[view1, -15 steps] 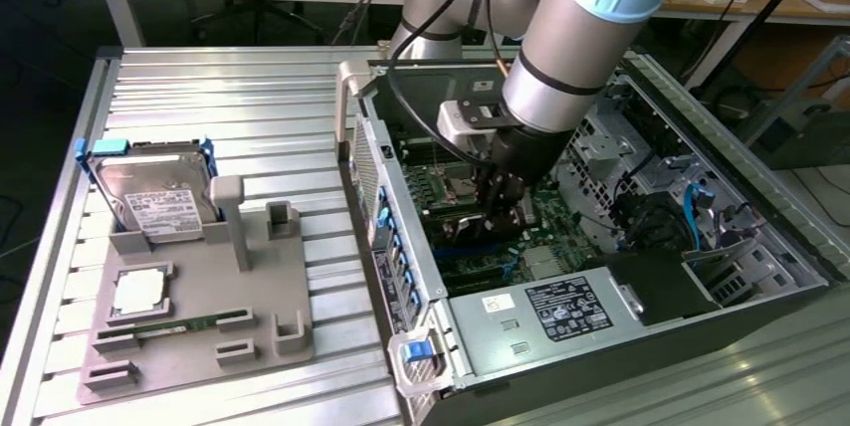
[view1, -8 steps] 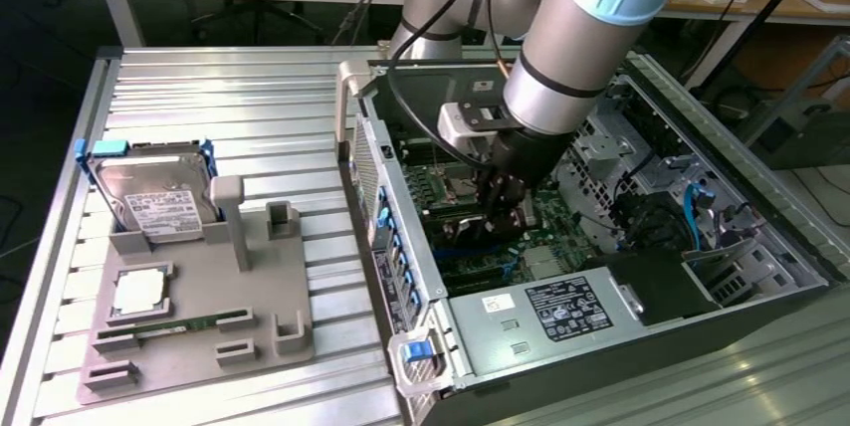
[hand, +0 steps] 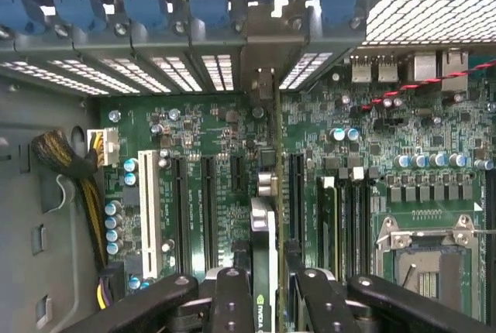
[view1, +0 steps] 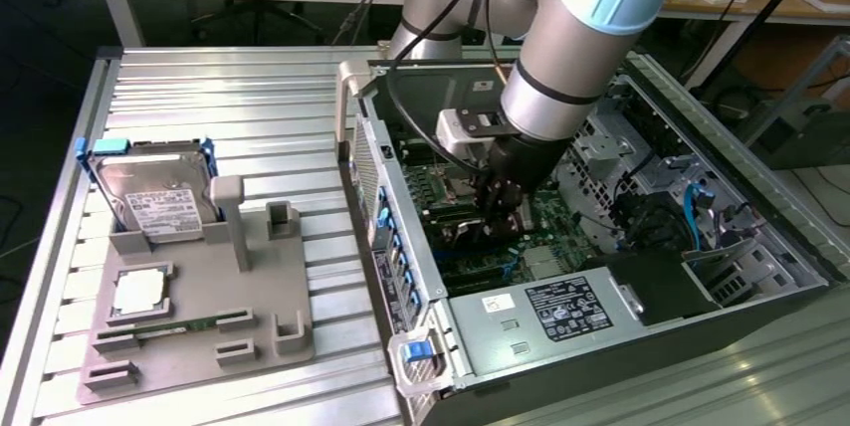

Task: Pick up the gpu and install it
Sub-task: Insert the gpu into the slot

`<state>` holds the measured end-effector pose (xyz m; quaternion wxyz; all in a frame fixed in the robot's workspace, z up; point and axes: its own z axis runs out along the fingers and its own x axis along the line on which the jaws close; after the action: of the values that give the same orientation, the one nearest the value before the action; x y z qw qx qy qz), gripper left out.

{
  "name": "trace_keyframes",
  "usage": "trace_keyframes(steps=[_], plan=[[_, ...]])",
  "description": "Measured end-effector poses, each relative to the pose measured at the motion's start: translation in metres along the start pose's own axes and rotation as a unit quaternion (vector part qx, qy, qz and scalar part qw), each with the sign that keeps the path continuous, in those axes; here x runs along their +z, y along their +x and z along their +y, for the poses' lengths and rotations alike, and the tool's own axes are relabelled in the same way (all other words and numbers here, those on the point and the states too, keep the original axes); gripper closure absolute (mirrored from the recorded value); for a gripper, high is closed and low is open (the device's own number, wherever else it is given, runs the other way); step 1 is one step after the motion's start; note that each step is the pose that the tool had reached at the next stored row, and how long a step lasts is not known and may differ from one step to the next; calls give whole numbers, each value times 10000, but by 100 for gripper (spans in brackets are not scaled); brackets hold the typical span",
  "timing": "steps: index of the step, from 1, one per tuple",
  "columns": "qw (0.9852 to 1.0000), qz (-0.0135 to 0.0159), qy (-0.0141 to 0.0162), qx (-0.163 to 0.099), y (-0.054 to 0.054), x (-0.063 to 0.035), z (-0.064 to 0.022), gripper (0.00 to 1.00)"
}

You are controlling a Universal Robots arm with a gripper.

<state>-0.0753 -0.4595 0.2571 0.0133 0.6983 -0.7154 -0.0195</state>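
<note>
**Card held edge-down over the motherboard slots**

At the exterior view's left, a grey moulded holder tray (view1: 199, 287) lies on the ribbed metal worktop (view1: 213, 98). Its uprights prop the boxy silver hard drive with the white label (view1: 153, 202), and its recesses hold a square silver processor (view1: 139, 292) and a slim green RAM stick (view1: 146, 329), so each part sits ready for a straight lift.

To the right lies the open grey metal computer case (view1: 584, 277), side panel off, giving access from above. Inside it the black hand (hand: 267, 290) is clamped on the thin dark gpu card (hand: 265, 232). The card stands on edge, parallel to the long black expansion slots (hand: 209, 205) and just over the green motherboard (hand: 232, 139), its silver bracket end toward the perforated rear panel (hand: 186, 70), apparently lined up for seating.
</note>
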Motion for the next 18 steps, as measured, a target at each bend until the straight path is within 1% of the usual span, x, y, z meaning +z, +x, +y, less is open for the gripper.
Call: trace_keyframes(steps=[6,14,15,16,17,18], plan=[[10000,-2,1,5,1,101,1,73],[10000,-6,2,7,0,113,4,72],[10000,-6,2,7,0,113,4,66],[10000,-3,1,7,0,111,4,66],[10000,-3,1,6,1,110,3,60],[10000,-2,1,6,1,110,3,60]])
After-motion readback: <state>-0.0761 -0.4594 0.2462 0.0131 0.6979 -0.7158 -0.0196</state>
